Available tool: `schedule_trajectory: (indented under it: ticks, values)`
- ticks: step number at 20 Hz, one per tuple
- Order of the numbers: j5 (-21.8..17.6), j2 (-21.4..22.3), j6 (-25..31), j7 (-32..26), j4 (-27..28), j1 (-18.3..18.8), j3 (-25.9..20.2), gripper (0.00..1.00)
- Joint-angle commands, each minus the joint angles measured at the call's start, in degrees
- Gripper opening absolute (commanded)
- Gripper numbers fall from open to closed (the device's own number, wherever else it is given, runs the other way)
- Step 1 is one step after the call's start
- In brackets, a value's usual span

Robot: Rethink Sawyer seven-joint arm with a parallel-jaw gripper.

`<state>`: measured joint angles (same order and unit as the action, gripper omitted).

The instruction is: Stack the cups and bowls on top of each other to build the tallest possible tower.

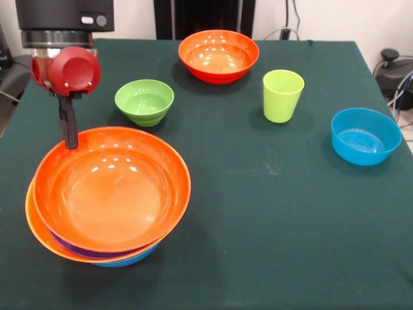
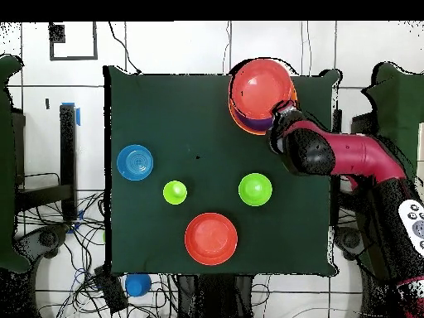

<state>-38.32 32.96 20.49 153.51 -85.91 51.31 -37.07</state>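
Note:
The tower (image 1: 110, 194) stands at the table's near left: a big orange bowl on top, with a purple rim (image 1: 84, 250), a second orange rim (image 1: 37, 226) and a blue bowl (image 1: 132, 259) showing beneath. My gripper (image 1: 69, 142) reaches down to the far left rim of the top bowl; from above, the gripper (image 2: 281, 112) sits at the edge of the tower (image 2: 262, 87). Loose on the cloth are a small lime-green bowl (image 1: 144, 101), a red-orange bowl (image 1: 219, 55), the lime-green cup (image 1: 282, 95) and a blue bowl (image 1: 365, 135).
The dark green table (image 1: 258, 213) ends close behind the red-orange bowl and just right of the blue bowl. The overhead view shows the arm (image 2: 356, 157) coming in over the table's right edge. A blue round object (image 2: 137, 285) lies off the table among cables.

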Motion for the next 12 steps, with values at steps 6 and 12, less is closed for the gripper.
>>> schedule_trajectory:
  ticks: [6,12]
  values:
    - [-1.8,0.8,8.7,-12.5,-2.0,-2.9,-0.1,0.00]
    - [-0.7,-0.8,7.6,-12.9,-2.9,-1.5,-2.2,0.00]
